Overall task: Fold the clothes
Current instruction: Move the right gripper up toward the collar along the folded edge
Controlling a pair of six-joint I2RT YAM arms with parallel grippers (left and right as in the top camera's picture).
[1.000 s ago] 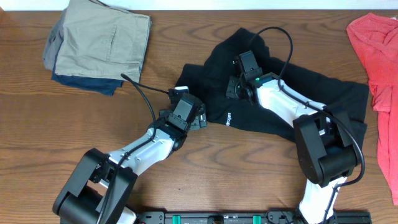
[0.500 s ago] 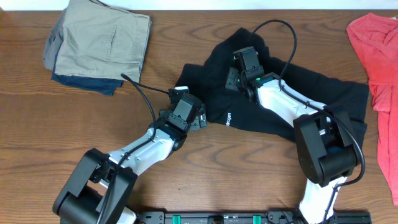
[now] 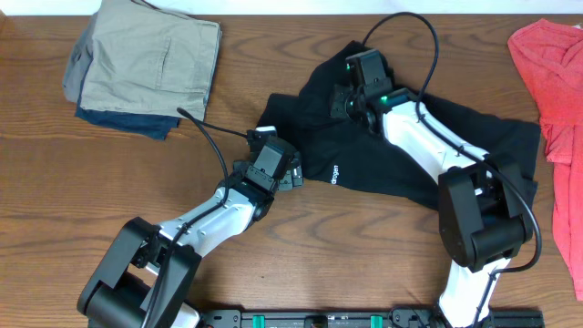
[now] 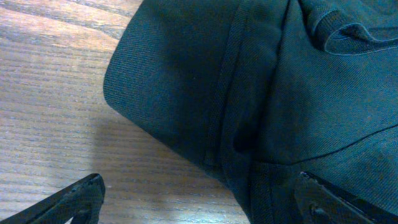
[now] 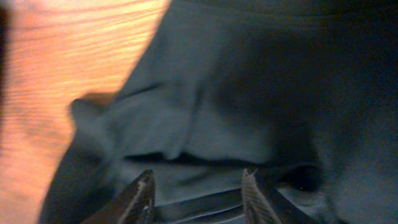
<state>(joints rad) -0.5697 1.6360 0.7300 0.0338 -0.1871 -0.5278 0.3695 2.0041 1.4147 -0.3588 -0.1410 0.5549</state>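
The clothes are a black T-shirt lying crumpled right of the table's middle, with small white lettering near its front left edge. My left gripper stands wide open at the shirt's left corner. In the left wrist view its left finger is over bare wood and its right finger over the black fabric, with the gripper holding nothing. My right gripper hovers over the shirt's rumpled far part. Its fingers stand partly apart above folds of the fabric.
A folded stack of khaki and navy garments sits at the far left. A red garment lies along the right edge. Brown wooden table shows around the shirt. The right arm's cable loops above the shirt.
My right gripper has moved toward the table's far edge over the shirt. The left arm and the shirt's outline have not visibly changed.
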